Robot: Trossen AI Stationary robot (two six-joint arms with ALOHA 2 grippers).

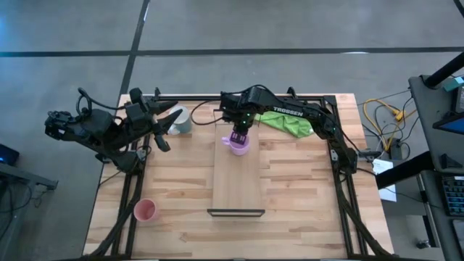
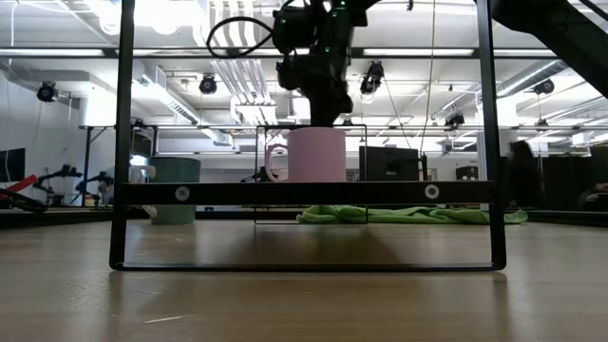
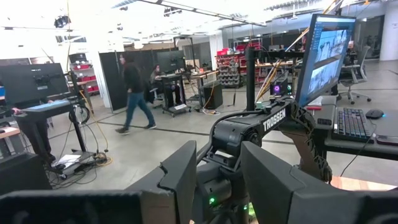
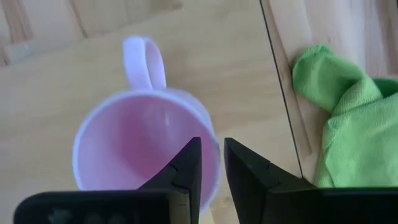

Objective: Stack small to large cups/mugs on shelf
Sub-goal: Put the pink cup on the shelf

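Note:
The lilac mug [image 1: 239,143] stands upright on the far end of the light-wood shelf [image 1: 239,185], its handle [image 4: 146,59] pointing toward the table's left. My right gripper [image 1: 239,134] hangs straight over it, part open at its rim. The white-grey mug [image 1: 181,119] stands on the table near the far left corner. My left gripper [image 1: 168,129] is open just left of it, touching nothing. The salmon-pink cup [image 1: 145,210] stands upright on the table by the near left edge. My right gripper [image 4: 212,163] is at the lilac mug's rim [image 4: 214,148] a quarter-turn round from the handle, one finger inside the cup and one outside. The fingers come from above, pointing down. The mug stays upright, its base level with the shelf board [image 2: 304,193].
A crumpled green cloth [image 1: 290,123] lies on the table just right of the shelf's far end. The shelf's black end frame [image 2: 119,142] stands at the near side. Bare wood lies on both sides of the shelf. A person walks in the room beyond.

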